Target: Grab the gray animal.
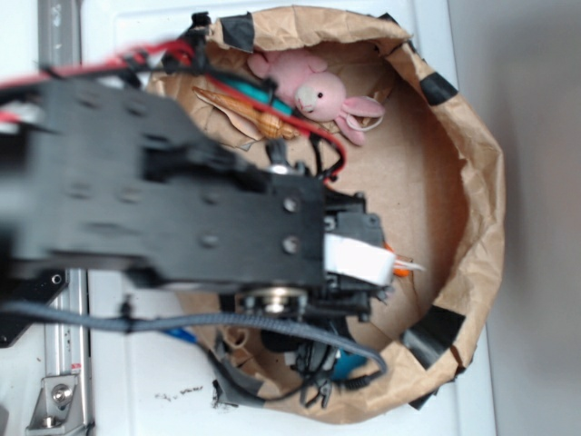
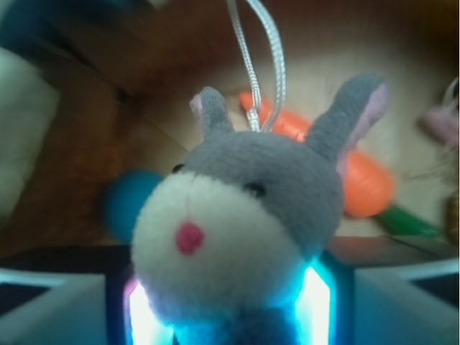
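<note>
Reaching rightward over the paper-walled bin (image 1: 472, 182), gripper (image 2: 228, 316) clamped on the gray animal (image 2: 237, 230), head up between glowing fingers (image 2: 316, 305), cord loop (image 2: 262, 65) above.

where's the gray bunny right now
In the wrist view the gray bunny fills the centre, held between the fingers of the hand, with an orange carrot toy behind it. In the exterior view the arm hides it.

Two plush bunnies: one gray animal (image 2: 241, 223), one pink bunny (image 1: 318, 94). One orange carrot toy (image 2: 359, 176). One blue ball (image 2: 126, 201). One brown paper bowl (image 1: 472, 182). One shell-like toy (image 1: 259, 113).
</note>
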Available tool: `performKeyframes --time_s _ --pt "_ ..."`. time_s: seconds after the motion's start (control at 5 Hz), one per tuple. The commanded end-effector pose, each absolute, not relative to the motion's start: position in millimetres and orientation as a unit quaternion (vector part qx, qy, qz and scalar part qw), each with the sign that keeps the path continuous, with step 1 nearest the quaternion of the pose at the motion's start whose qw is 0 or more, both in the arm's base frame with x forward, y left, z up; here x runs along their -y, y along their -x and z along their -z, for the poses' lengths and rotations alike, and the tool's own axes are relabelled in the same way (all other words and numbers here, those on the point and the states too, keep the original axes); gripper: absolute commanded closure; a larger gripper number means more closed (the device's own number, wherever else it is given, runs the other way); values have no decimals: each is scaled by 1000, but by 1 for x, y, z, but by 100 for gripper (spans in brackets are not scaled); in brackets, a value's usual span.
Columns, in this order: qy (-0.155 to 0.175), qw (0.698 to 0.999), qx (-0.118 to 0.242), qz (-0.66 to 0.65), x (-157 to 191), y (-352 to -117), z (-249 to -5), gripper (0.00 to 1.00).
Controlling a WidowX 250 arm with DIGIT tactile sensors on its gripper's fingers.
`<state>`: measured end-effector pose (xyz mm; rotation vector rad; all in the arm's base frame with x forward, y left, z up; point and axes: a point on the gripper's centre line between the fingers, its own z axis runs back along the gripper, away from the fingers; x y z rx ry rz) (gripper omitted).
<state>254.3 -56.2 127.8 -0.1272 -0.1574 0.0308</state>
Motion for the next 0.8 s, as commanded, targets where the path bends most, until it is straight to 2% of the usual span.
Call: performKeyframes --time_s 0.0,0.2,0.4,0.6 --pt "-2 981 176 77 20 -231 -202 100" --pt "-6 983 167 79 -8 -229 -201 100" --pt "10 985 157 74 -14 -227 -195 100" --pt "17 985 151 84 -3 -227 -186 100"
